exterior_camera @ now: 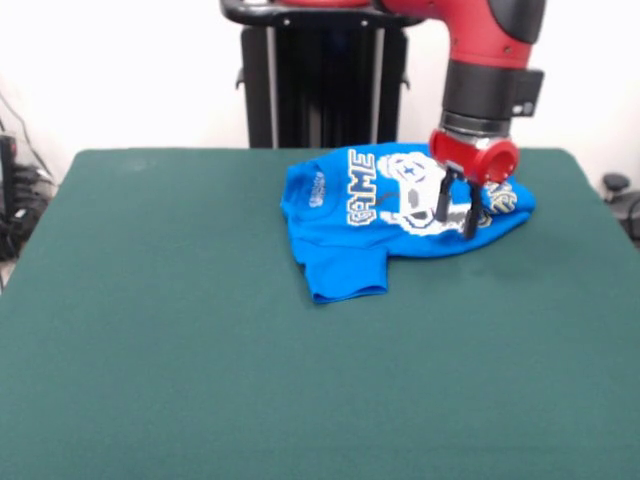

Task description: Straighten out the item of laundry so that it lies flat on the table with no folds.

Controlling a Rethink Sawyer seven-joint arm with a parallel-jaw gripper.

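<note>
The arm has a glossy red shell with a dark grey to black section at its upper edge. Below the red shell sits a black cylindrical wrist segment with a small black box on its side. A narrow silver ring follows. Under it is a red flange, rounded, with a circular opening on one end. Two thin black fingers extend downward from the flange. Behind stands a black pedestal built of vertical columns beneath a black plate.
</note>
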